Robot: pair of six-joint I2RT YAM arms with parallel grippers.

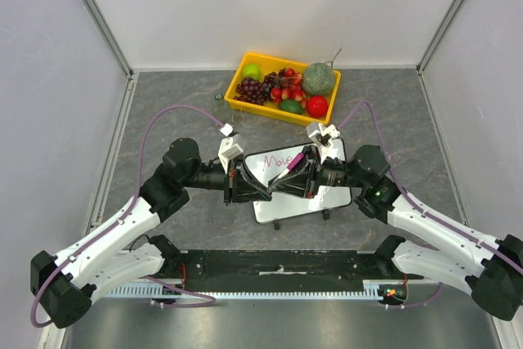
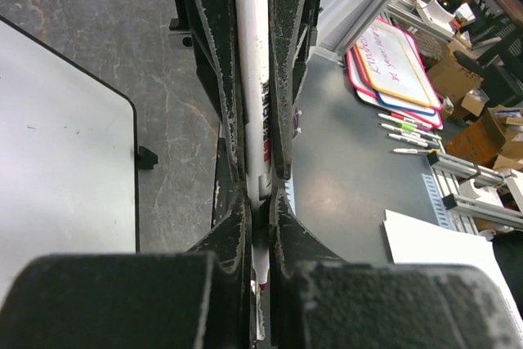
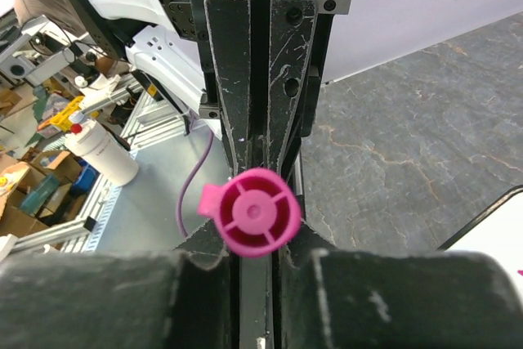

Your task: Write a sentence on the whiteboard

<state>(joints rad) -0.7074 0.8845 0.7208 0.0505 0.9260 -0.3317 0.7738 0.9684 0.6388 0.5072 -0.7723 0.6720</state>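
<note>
The whiteboard (image 1: 304, 196) lies flat at the table's centre, with the magenta sentence (image 1: 280, 158), reading roughly "Move", near its far edge. Both grippers meet nose to nose well above the board. A white marker (image 2: 253, 79) with a magenta cap end (image 3: 249, 212) lies between them. My left gripper (image 1: 261, 187) (image 2: 258, 202) is shut on the marker's tip end. My right gripper (image 1: 286, 177) (image 3: 252, 239) is closing on the white barrel. The board's edge also shows in the left wrist view (image 2: 57, 161) and the right wrist view (image 3: 490, 222).
A yellow tray (image 1: 232, 98) of fruit stands just beyond the board. A small dark bead (image 1: 217, 96) lies left of the tray. Grey walls close in the table on three sides. The arm bases sit along the near edge.
</note>
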